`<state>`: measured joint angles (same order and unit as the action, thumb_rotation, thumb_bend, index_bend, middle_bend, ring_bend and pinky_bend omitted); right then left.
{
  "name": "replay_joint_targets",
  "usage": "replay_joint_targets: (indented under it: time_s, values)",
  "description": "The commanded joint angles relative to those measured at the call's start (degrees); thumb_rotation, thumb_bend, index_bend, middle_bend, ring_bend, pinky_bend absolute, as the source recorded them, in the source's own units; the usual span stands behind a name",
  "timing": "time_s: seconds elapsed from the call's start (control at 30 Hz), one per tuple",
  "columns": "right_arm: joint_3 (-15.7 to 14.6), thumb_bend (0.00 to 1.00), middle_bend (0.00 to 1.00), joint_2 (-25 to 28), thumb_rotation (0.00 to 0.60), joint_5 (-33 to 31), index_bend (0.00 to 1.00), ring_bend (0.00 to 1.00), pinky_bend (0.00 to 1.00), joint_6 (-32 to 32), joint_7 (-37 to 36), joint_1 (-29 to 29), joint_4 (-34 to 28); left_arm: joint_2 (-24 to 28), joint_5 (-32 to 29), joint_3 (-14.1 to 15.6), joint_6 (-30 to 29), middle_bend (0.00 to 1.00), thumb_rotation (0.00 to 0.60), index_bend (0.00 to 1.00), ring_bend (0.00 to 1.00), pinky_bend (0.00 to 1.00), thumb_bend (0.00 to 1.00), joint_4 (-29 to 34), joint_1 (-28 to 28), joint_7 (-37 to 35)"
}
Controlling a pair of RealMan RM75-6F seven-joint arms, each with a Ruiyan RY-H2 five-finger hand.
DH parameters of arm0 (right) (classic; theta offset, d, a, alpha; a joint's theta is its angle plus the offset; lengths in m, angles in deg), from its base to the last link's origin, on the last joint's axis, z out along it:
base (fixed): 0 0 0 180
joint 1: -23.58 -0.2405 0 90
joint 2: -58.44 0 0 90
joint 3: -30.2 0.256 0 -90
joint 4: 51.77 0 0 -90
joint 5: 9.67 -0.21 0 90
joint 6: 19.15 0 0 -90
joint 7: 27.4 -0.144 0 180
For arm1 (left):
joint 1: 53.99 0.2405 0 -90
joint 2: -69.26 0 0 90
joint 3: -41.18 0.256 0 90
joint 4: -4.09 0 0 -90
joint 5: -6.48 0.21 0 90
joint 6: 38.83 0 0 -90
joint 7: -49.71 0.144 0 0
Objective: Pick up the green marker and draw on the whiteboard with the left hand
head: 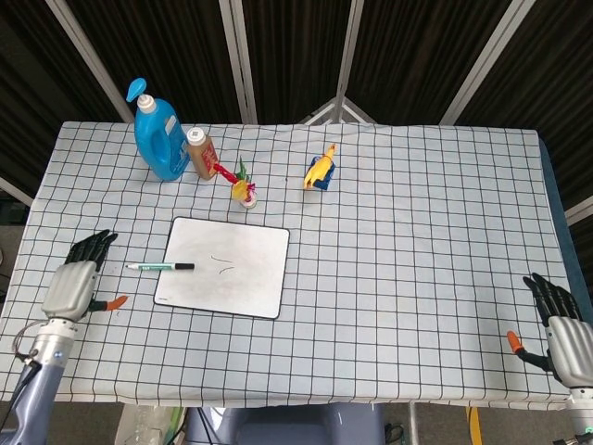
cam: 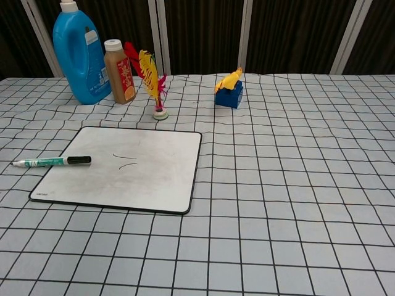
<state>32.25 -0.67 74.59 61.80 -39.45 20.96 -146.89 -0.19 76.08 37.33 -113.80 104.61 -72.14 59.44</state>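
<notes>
checked tablecloth [head: 389,232] | green marker [head: 159,267] across whiteboard [head: 232,273] edge | left hand [head: 72,283], right hand [head: 561,324] spread, empty | labels unreadable

My left hand [head: 76,281] has a silver-grey shell over its back, black fingers, and an orange tip on the thumb. Below it I see a pale metal wrist collar, a thin dark cable looping beside it, then a grey-blue forearm. My right hand [head: 561,326] matches (same grey back, black fingers, orange thumb tip), with a ribbed grey wrist.
</notes>
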Motion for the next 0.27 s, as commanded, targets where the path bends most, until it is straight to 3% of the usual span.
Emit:
replay_joint_targets:
  time_s: [0.03, 0.27]
  values:
    - [-0.1, 0.35, 0.0, -0.1, 0.6, 0.3, 0.0, 0.0, 0.0, 0.1, 0.3, 0.0, 0.1, 4.1, 6.9, 4.3, -7.7, 0.0, 0.6, 0.0, 0.0, 0.0, 0.08, 2.7, 5.7, -0.7]
    - [-0.5, 0.35, 0.0, -0.3, 0.6, 1.4, 0.0, 0.0, 0.0, 0.6, 0.9, 0.0, 0.4, 6.2, 13.6, 8.3, -16.7, 0.0, 0.6, 0.0, 0.0, 0.0, 0.07, 0.3, 12.6, -2.8]
